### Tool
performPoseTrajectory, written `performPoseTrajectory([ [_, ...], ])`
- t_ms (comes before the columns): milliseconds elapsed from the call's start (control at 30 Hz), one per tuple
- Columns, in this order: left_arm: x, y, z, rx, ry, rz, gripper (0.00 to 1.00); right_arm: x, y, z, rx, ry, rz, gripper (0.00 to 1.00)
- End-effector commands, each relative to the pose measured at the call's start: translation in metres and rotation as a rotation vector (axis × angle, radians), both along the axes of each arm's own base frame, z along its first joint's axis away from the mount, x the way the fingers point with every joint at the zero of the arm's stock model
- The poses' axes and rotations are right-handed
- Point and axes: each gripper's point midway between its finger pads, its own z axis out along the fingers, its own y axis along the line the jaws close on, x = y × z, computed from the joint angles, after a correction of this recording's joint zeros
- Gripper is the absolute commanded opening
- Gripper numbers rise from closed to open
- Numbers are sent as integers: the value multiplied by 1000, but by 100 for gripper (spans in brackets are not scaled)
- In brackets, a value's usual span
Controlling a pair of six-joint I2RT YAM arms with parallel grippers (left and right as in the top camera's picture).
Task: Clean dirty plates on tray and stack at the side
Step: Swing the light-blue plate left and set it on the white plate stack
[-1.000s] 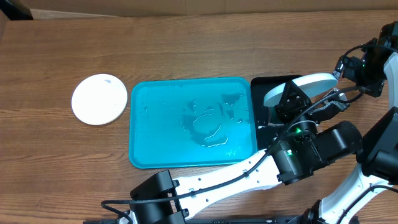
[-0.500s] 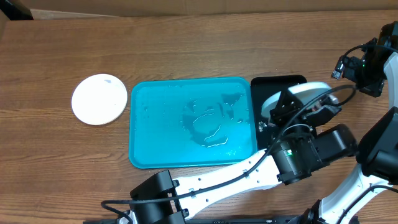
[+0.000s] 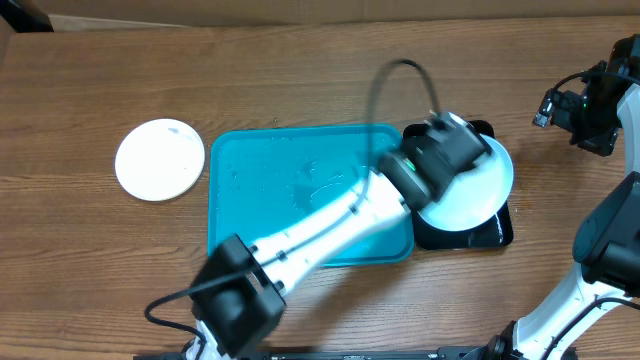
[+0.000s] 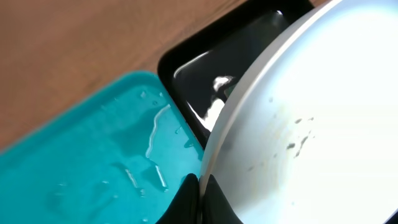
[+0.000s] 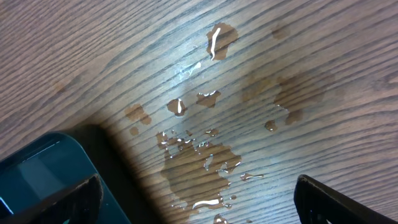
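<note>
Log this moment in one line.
left fingers: shut on smeared round light-blue plastic plate, over glossy black rectangular tray | right fingers: open, empty

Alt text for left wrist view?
A pale plate with a few dark specks, pinched at its rim by the left gripper, fills the right side. Beyond it, a glossy black tray sits beside a wet turquoise tray.

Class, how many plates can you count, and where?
2. A white plate lies on the table left of the turquoise tray; a pale plate is held by the left gripper over the black tray. More may be hidden.
</note>
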Motion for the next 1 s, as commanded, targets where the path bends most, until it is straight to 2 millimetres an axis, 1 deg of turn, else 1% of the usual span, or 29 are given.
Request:
performPoseTrajectory([
  [0, -1, -6, 14, -271, 244, -34, 4, 5, -2, 22, -28, -53, 0, 100],
  [67, 14, 12, 14, -321, 295, -3, 4, 5, -2, 22, -28, -53, 0, 100],
  [167, 42, 52, 12, -352, 331, 113, 4, 5, -2, 22, -28, -53, 0, 100],
  [267, 68, 102, 7, -350, 350, 242, 4, 5, -2, 22, -28, -53, 0, 100],
  [367, 82, 155, -1, -332, 383, 368, 5, 5, -2, 22, -28, -53, 0, 100],
  [433, 89, 196, -6, -307, 399, 469, 4, 5, -2, 22, -28, -53, 0, 100],
  [533, 95, 258, -13, -272, 412, 618, 4, 5, -2, 22, -28, -53, 0, 100],
  [600, 98, 292, -15, -248, 405, 698, 4, 5, -2, 22, -28, -53, 0, 100],
  [633, 99, 315, -16, -223, 391, 755, 4, 5, -2, 22, -28, -53, 0, 100],
  [700, 100, 358, -18, -168, 359, 858, 4, 5, -2, 22, -28, -53, 0, 100],
  [800, 96, 416, -17, -96, 316, 997, 4, 5, -2, 22, -28, -53, 0, 100],
  [867, 90, 448, -17, -85, 309, 1092, 4, 5, -2, 22, -28, -53, 0, 100],
  [967, 79, 485, -18, -103, 315, 1205, 4, 5, -2, 22, -28, -53, 0, 100],
])
